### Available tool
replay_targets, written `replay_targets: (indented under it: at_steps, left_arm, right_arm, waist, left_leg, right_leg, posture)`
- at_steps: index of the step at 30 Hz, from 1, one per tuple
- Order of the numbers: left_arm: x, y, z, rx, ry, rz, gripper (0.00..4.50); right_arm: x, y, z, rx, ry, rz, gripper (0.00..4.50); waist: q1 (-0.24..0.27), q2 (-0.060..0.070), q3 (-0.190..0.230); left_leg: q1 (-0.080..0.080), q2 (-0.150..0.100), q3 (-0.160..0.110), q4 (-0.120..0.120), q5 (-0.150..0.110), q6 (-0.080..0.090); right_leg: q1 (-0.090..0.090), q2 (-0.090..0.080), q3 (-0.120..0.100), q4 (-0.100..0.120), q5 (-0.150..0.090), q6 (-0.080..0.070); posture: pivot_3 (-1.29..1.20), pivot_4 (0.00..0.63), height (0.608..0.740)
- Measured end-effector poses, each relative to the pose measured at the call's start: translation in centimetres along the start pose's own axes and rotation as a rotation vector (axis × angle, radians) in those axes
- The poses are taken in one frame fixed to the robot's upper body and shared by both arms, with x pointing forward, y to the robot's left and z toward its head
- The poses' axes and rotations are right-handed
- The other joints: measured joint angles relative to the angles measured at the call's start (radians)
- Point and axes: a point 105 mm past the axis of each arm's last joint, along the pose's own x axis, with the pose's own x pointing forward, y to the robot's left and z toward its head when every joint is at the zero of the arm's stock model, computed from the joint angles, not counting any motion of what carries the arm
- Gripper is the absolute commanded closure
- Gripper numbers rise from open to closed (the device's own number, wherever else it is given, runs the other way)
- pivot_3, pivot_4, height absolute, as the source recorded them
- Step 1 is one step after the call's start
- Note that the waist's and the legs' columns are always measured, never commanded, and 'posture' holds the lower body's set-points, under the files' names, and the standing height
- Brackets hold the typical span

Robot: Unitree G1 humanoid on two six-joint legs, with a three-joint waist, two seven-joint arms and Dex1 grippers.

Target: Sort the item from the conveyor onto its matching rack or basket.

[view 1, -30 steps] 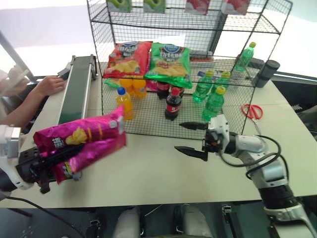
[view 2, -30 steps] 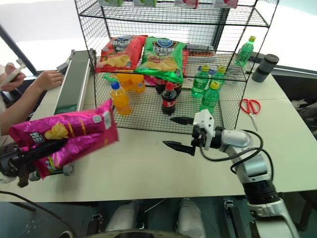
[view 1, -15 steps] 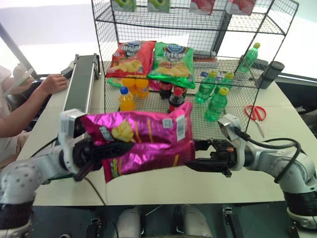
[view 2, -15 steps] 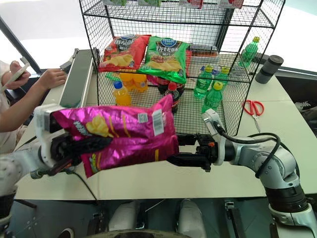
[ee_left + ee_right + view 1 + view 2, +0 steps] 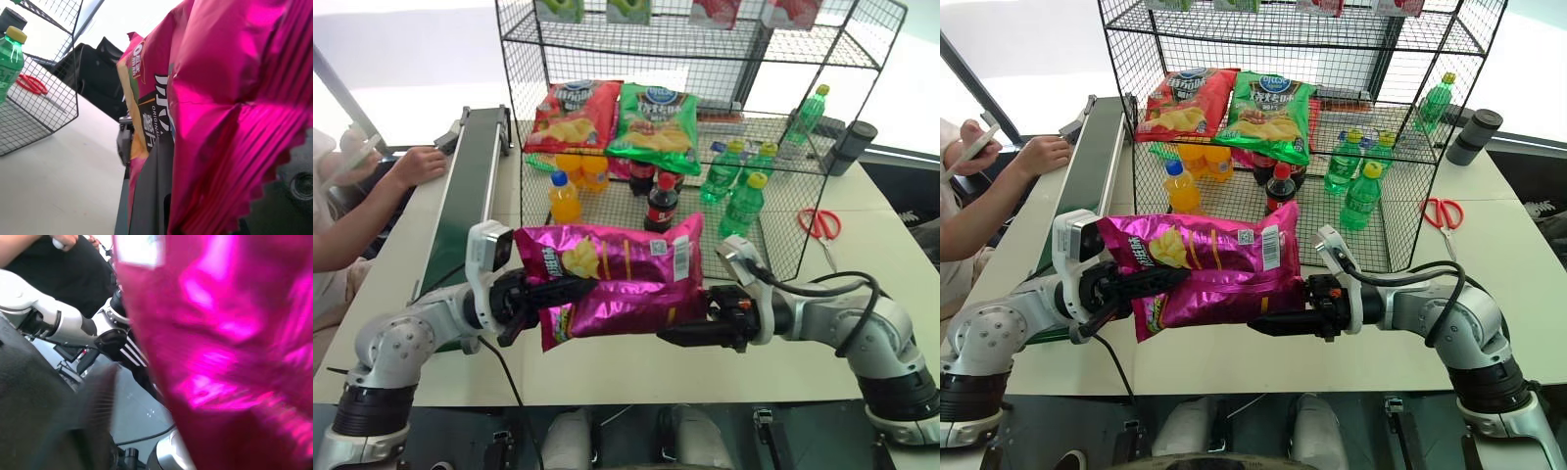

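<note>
Nearest to us, the magenta-pink crisp bag (image 5: 612, 282) hangs lengthwise above the front of the table (image 5: 636, 367), between our two arms. Our left pincer (image 5: 543, 294) is clamped on the bag's left end, its black fingers pressed tight against the foil. Our right pincer (image 5: 690, 315) sits at the bag's right end with one finger running beneath the lower edge; it has not yet closed on the bag. Behind the bag stands the black wire rack (image 5: 705, 127), with orange, cola and green bottles at table level inside it, and a red crisp bag (image 5: 573, 113) and a green crisp bag (image 5: 654, 122) lying on the tier above. Left of the rack runs the conveyor (image 5: 465, 191), where a person's hand (image 5: 416, 164) rests by the far end. Right of the rack lie red scissors (image 5: 818, 223).
</note>
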Motion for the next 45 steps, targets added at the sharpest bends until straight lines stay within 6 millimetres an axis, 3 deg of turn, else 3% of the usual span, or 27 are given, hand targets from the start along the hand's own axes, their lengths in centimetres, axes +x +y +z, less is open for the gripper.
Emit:
replay_targets:
  at_steps: [2,3,4,8,12,16,21,25,30,33,37,39,45]
  left_arm:
    - [0.0,0.2,-0.1,0.004,0.002,0.013,4.5]
    - [0.0,0.3,-0.1,0.004,-0.006,0.021,4.22]
    - [0.0,0.5,-0.1,0.0,-0.009,0.029,3.91]
    - [-1.2,1.5,0.2,0.026,-0.026,0.11,2.08]
    - [-2.6,1.5,0.1,0.031,-0.012,0.164,0.07]
    - [-3.5,2.1,-0.1,0.057,-0.006,0.216,0.0]
    - [-3.2,4.0,0.9,0.209,-0.068,0.284,0.0]
    - [-1.9,5.6,1.5,0.343,-0.109,0.336,0.0]
    - [0.6,6.4,1.2,0.409,-0.108,0.309,0.0]
    - [1.5,7.0,1.5,0.455,-0.11,0.317,0.0]
    - [1.8,7.3,1.3,0.482,-0.085,0.322,0.0]
    - [2.0,7.4,1.2,0.497,-0.082,0.321,0.0]
    - [2.4,7.5,1.1,0.525,-0.105,0.348,0.0]
  right_arm:
    - [0.0,-0.2,0.2,-0.016,0.004,-0.015,3.74]
    - [0.0,-0.4,0.2,-0.023,0.007,-0.024,4.27]
    - [0.0,-0.5,0.2,-0.03,0.006,-0.031,4.49]
    - [-0.7,-1.4,0.1,-0.079,0.02,-0.098,4.49]
    - [-2.8,-2.1,-0.3,-0.134,0.025,-0.221,4.49]
    - [-5.5,-2.3,0.7,-0.244,-0.019,-0.368,4.49]
    - [-8.6,-0.9,4.7,-0.573,-0.198,-0.56,4.49]
    - [-10.8,0.2,6.6,-0.74,-0.306,-0.707,4.49]
    - [-13.9,1.1,11.0,-1.011,-0.414,-0.948,4.49]
    - [-15.5,-1.0,11.4,-1.261,-0.18,-1.161,4.49]
    - [-17.4,-3.8,11.2,-1.449,0.126,-1.338,4.49]
    - [-18.7,-4.5,12.0,-1.563,0.242,-1.441,4.49]
    - [-18.9,-6.1,13.7,-1.755,0.442,-1.502,4.49]
  waist:
    - [0.0,0.0,0.0]
    - [0.0,0.0,0.0]
    - [0.0,0.0,0.0]
    - [0.001,0.0,0.0]
    - [0.003,0.0,0.0]
    - [0.002,0.0,0.0]
    - [0.004,0.0,0.0]
    - [0.003,0.0,0.0]
    - [-0.001,0.0,0.0]
    - [0.0,0.0,0.0]
    - [-0.002,0.0,0.0]
    - [-0.002,0.0,0.0]
    - [-0.005,0.0,0.0]
  left_leg:
    - [0.0,0.0,0.0,0.0,0.0,0.0]
    - [0.0,0.0,0.0,0.0,0.0,0.0]
    - [0.0,0.0,0.0,0.0,0.0,0.0]
    - [0.0,0.0,0.0,0.0,0.0,0.0]
    - [-0.001,0.0,0.0,0.0,0.0,0.001]
    - [-0.001,0.0,0.0,0.0,0.0,0.001]
    - [0.0,0.0,0.0,0.0,0.0,0.0]
    - [0.0,0.0,0.001,0.0,0.0,0.0]
    - [0.001,0.0,0.002,0.0,0.0,0.0]
    - [0.001,-0.002,0.003,0.0,0.0,0.0]
    - [0.001,-0.002,0.004,0.0,0.004,-0.007]
    - [0.0,-0.002,0.005,0.0,0.005,-0.008]
    - [0.001,0.0,0.004,0.0,0.006,-0.009]
  right_leg:
    - [0.0,0.0,0.0,0.0,0.0,0.0]
    - [0.0,0.0,0.0,0.0,0.0,0.0]
    - [0.0,0.0,0.0,0.0,0.0,0.0]
    - [0.0,0.0,0.0,0.0,0.0,0.0]
    - [0.0,0.0,0.0,-0.001,0.0,0.0]
    - [0.0,0.0,0.0,-0.001,0.0,0.0]
    - [0.0,0.0,0.0,-0.001,0.0,0.0]
    - [0.001,0.0,0.0,-0.001,0.001,0.002]
    - [0.001,0.001,0.001,-0.001,0.001,0.002]
    - [0.0,0.001,0.002,-0.001,0.001,0.002]
    - [0.0,0.001,0.002,-0.001,0.001,0.002]
    - [-0.001,0.001,0.003,0.0,0.001,0.002]
    - [0.0,0.001,0.003,0.0,0.001,0.002]
  posture:
    - [0.0,0.15,0.74]
    - [0.0,0.15,0.74]
    - [0.0,0.15,0.74]
    - [0.0,0.15,0.74]
    - [0.0,0.15,0.74]
    - [0.0,0.15,0.74]
    - [0.0,0.15,0.74]
    - [0.0,0.15,0.74]
    - [0.0,0.15,0.74]
    - [0.0,0.15,0.74]
    - [0.0,0.15,0.74]
    - [0.0,0.15,0.74]
    - [0.0,0.15,0.74]
